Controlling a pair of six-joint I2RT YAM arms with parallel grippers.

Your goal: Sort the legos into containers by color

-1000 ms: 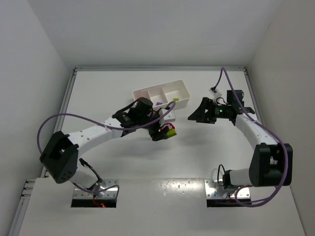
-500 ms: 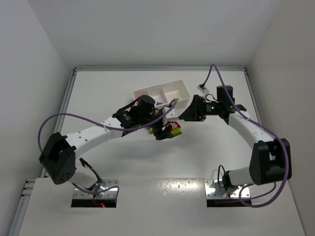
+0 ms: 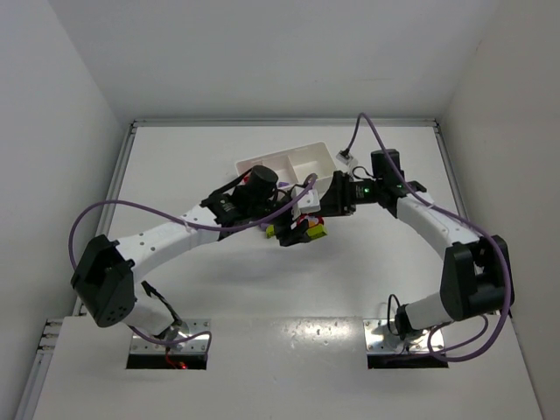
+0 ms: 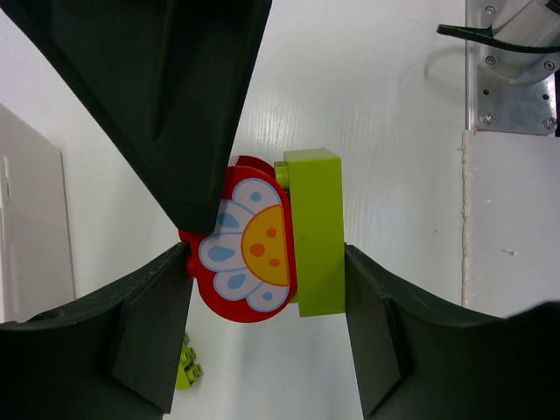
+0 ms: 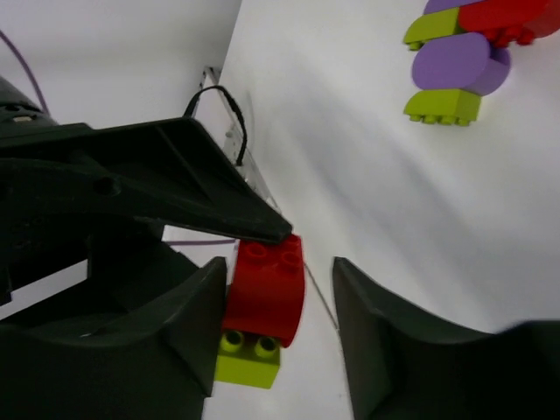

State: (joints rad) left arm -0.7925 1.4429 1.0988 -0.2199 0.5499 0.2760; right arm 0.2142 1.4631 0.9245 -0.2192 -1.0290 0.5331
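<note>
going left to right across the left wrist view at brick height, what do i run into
dark finger → red flower brick → lime green brick → other finger → white table at the far right

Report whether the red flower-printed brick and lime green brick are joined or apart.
Joined: the red flower-printed plastic brick sits flush against the lime green plastic brick, both clamped in the left gripper.

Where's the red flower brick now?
The red flower brick is mid-table in the top view, near the white tray, clamped in the left pincer with a lime green brick attached.
</note>
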